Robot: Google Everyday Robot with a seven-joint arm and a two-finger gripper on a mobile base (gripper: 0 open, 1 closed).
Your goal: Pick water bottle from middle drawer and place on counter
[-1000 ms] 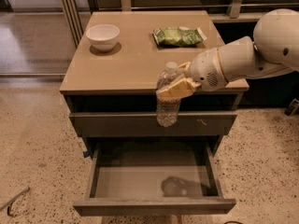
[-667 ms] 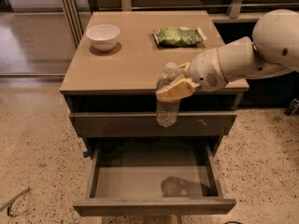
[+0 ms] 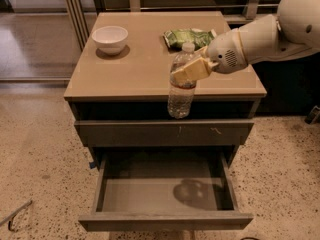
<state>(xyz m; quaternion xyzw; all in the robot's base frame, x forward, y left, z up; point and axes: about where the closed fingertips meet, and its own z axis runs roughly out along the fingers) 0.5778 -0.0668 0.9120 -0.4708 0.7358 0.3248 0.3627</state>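
My gripper point(image 3: 192, 70) is shut on the water bottle point(image 3: 180, 96), a clear ribbed bottle with a white cap. It holds the bottle upright in the air at the counter's front edge. The bottle's lower half hangs in front of the cabinet's dark top gap. The counter point(image 3: 135, 74) is the tan top slab of the cabinet. The middle drawer point(image 3: 150, 196) is pulled open below, with a bare grey floor that carries the arm's shadow. My white arm point(image 3: 260, 36) reaches in from the right.
A white bowl point(image 3: 110, 38) stands at the counter's back left. A green snack bag point(image 3: 187, 36) lies at the back right, just behind the gripper. A shut drawer front with pale scratches point(image 3: 165, 132) sits above the open drawer. Speckled floor surrounds the cabinet.
The gripper has lifted the bottle higher, so that its cap and upper body now stand above the counter's front edge.
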